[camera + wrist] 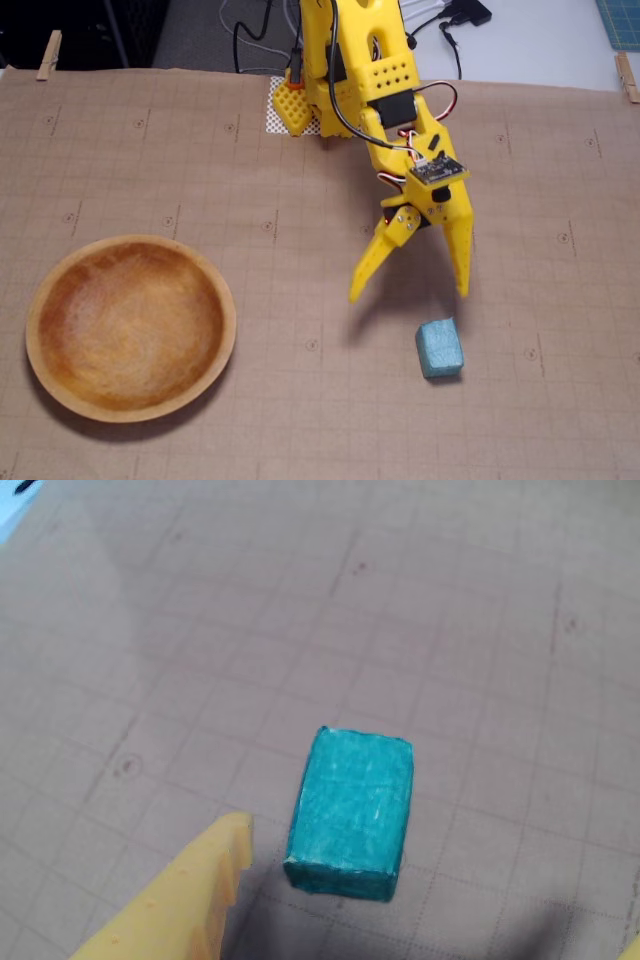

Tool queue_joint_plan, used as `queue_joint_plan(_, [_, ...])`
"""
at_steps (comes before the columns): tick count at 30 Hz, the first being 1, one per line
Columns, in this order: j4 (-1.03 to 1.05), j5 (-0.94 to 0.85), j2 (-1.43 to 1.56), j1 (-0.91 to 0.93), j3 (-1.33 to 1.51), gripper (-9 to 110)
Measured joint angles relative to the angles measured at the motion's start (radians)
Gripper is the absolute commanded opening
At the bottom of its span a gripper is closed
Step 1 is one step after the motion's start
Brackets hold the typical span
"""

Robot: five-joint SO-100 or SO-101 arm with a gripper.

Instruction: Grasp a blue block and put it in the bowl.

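Wrist view: blue block (351, 812) lies flat on gridded brown bench cover (450, 630), untouched. One yellow finger (190, 900) just left of it, clear gap between.

Fixed view: end effector (410, 293) spread wide, empty, near block (439, 347) (block toward the lower edge). Bowl (40, 300) well apart at left, nothing inside.

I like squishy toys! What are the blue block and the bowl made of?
The blue block looks like soft foam: dull, speckled, with rounded edges, though painted wood is possible. The bowl looks like wood: orange-brown, mottled inside, with a paler rim.
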Motion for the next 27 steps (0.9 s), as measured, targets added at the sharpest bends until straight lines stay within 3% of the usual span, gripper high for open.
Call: queue_joint_plan(27, [-0.002,0.0,-0.351,0.0,-0.232,54])
